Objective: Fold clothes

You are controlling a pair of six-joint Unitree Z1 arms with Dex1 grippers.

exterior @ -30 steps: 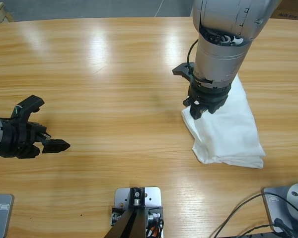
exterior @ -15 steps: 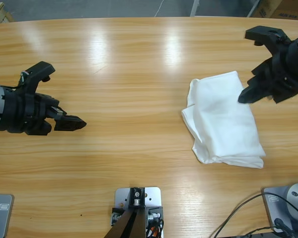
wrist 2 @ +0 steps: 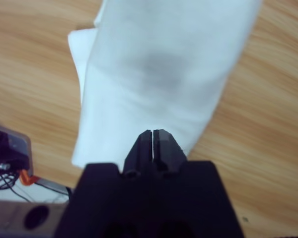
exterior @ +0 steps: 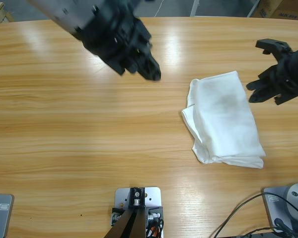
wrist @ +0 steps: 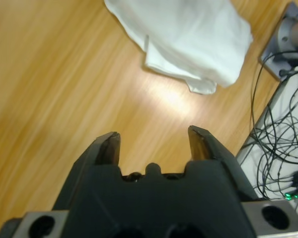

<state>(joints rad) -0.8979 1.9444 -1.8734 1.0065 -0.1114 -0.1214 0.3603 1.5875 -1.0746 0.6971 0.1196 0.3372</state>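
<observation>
The clothes (exterior: 223,119) are one white T-shirt, folded into a wrinkly oblong bundle on the right part of the wooden table (exterior: 79,148). My right gripper (exterior: 253,92) hovers just off the bundle's upper right corner, apart from it, with its jaws shut and empty. In the right wrist view the shirt (wrist 2: 159,69) fills the space ahead of the right gripper (wrist 2: 152,133). My left gripper (exterior: 152,72) hangs high over the table's upper middle, open and holding nothing. In the left wrist view the left gripper (wrist: 154,144) looks down at the shirt (wrist: 188,34) from a distance.
Bare wood stretches across the left and middle of the table. Past the table's edge the left wrist view shows a tangle of cables (wrist: 280,148). Cardboard boxes (exterior: 283,9) sit beyond the far right corner.
The left arm has risen from the left edge and swung up over the upper middle of the table. The right gripper has left the shirt and drawn back toward the right edge.
</observation>
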